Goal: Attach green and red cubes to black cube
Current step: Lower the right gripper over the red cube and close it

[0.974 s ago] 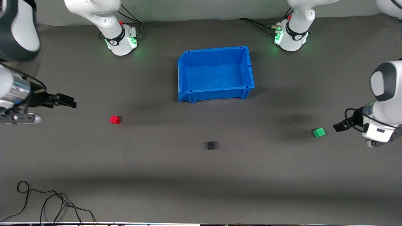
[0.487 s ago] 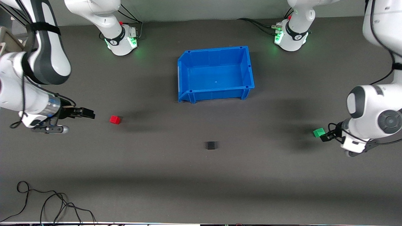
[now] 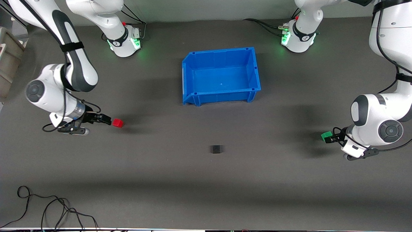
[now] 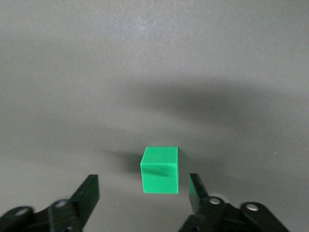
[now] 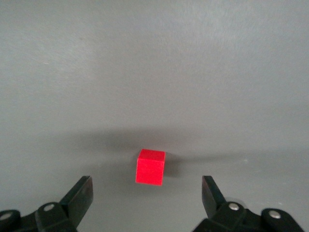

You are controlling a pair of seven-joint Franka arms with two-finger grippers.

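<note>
Green cube (image 4: 160,169) between left jaws; red cube (image 5: 150,166) before right jaws.

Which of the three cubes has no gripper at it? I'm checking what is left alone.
The black cube, alone on the mat nearest the front camera. The red cube has the right gripper at it, the green cube the left gripper.

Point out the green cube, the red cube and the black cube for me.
green cube (image 4: 160,170), left wrist view, front face.
red cube (image 5: 150,167), right wrist view, front face.
black cube (image 3: 216,149), front view, top face.
</note>
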